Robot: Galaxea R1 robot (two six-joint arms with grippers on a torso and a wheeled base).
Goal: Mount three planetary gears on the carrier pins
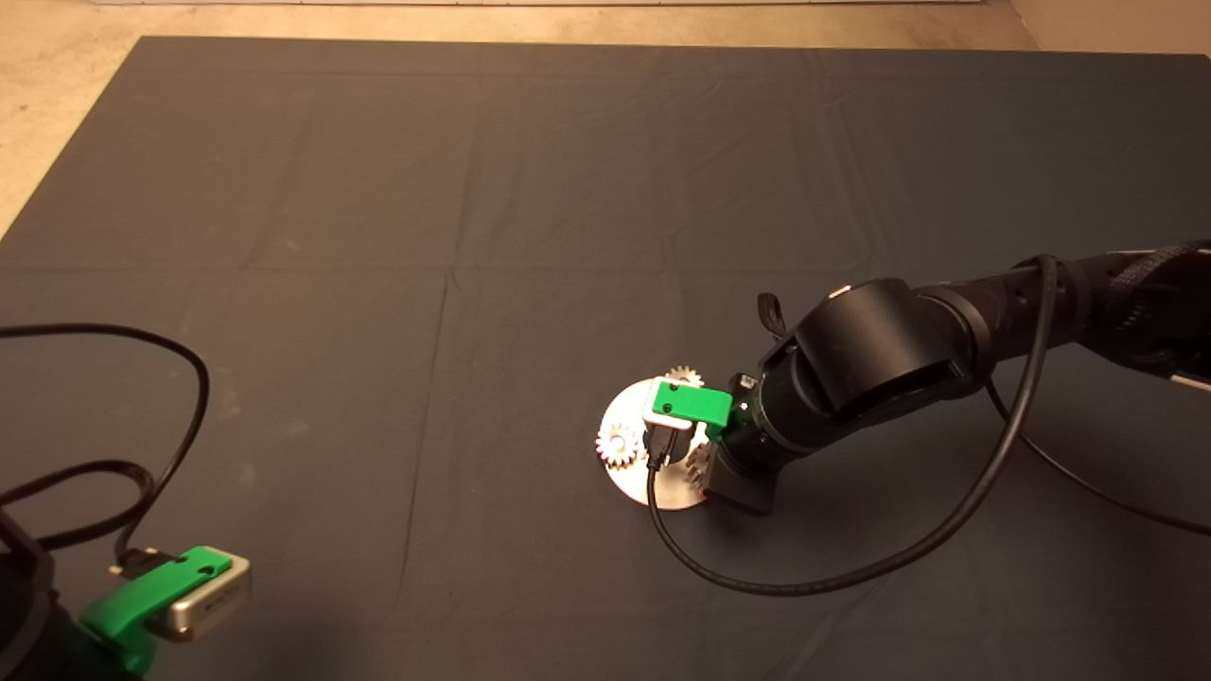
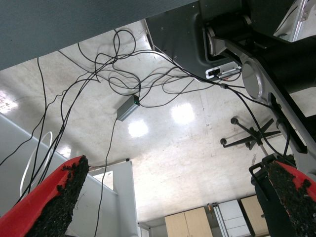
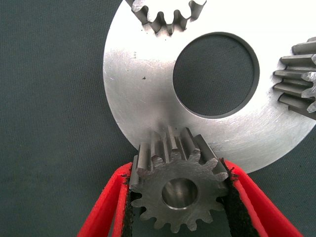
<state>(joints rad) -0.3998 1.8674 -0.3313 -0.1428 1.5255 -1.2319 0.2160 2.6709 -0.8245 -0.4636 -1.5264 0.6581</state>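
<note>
The shiny round disc [image 1: 632, 482] with a large central hole lies on the mat right of centre, and it also shows in the right wrist view [image 3: 143, 94]. My right gripper [image 3: 180, 168] is shut on a planetary gear [image 3: 180, 195] at the disc's near rim. In the head view this gear [image 1: 700, 463] shows partly under the right gripper [image 1: 698, 468]. Two other gears [image 1: 620, 443] [image 1: 683, 378] sit on the disc, seen in the right wrist view as toothed edges [image 3: 165, 17] [image 3: 298, 74]. The carrier pins are hidden by the gears. My left gripper [image 1: 166, 596] is parked at the lower left, open and empty.
The right arm's black cable [image 1: 851, 567] loops over the mat in front of the disc. The left arm's cable [image 1: 180, 378] curls at the left edge. The left wrist view looks at the floor with cables [image 2: 128, 106] and a chair base [image 2: 252, 133].
</note>
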